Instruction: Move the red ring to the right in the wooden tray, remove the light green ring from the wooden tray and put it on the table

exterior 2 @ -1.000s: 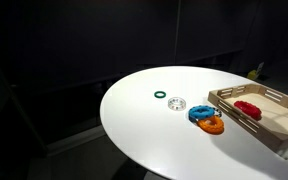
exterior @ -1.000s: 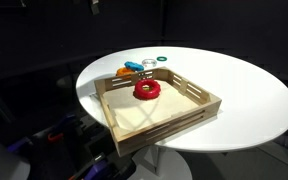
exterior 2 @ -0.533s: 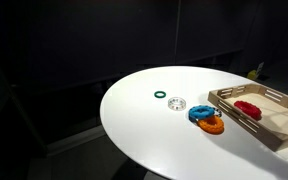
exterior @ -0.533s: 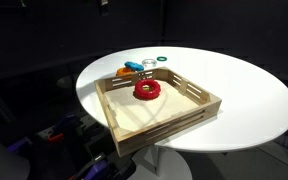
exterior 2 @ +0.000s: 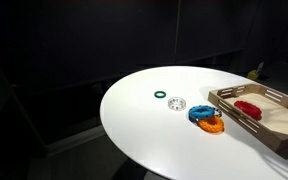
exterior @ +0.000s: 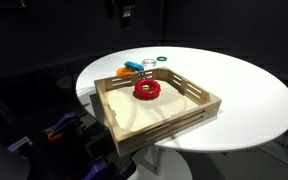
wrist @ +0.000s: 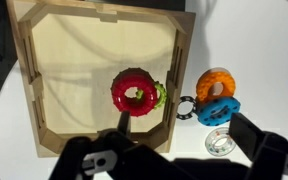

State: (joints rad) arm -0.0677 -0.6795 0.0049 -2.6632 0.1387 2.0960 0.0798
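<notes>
The red ring (wrist: 135, 94) lies in the wooden tray (wrist: 44, 120) near its side wall; it also shows in both exterior views (exterior: 147, 89) (exterior 2: 248, 108). The light green ring (wrist: 161, 97) lies under the red ring's edge, and only a sliver shows between that ring and the tray wall. My gripper (wrist: 189, 140) is open and empty, high above the tray wall, with one finger over the tray and the other over the white table (wrist: 274, 60). In an exterior view it is a dark shape at the top edge (exterior: 124, 10).
Outside the tray on the table lie an orange ring (wrist: 215, 82), a blue ring (wrist: 219, 108), a thin black ring (wrist: 186, 106) and a clear ring (wrist: 220, 142). A dark green ring (exterior 2: 160, 96) lies farther off. The surroundings are dark.
My gripper has moved right along the top edge of an exterior view and come further into sight. The rings and tray have not moved.
</notes>
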